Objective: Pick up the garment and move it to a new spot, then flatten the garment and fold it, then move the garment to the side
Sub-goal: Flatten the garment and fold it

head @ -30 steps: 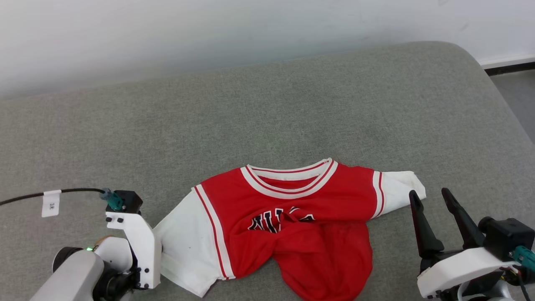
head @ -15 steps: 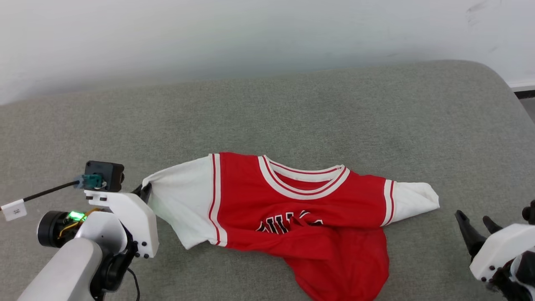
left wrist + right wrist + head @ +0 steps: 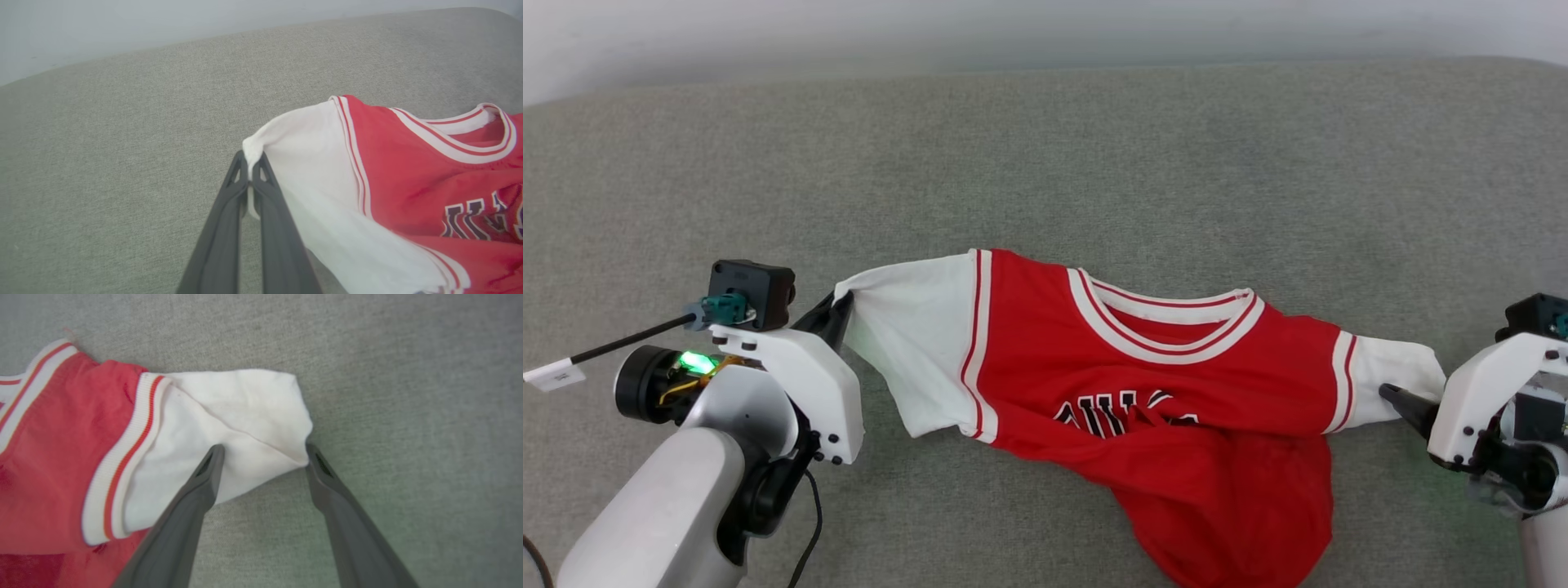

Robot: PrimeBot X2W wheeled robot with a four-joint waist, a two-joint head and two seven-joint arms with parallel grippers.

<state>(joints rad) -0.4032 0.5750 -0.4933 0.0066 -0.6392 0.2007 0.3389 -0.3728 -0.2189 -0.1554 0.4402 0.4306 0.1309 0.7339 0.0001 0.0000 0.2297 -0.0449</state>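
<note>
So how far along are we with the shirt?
Done: the left gripper is shut on the tip of one white sleeve of the shirt. In hand: the right gripper is open, its fingers straddling the end of the other sleeve, not yet closed. Left: the lower half lies bunched on the grey cushion, so flattening, folding and moving aside all remain.
</note>
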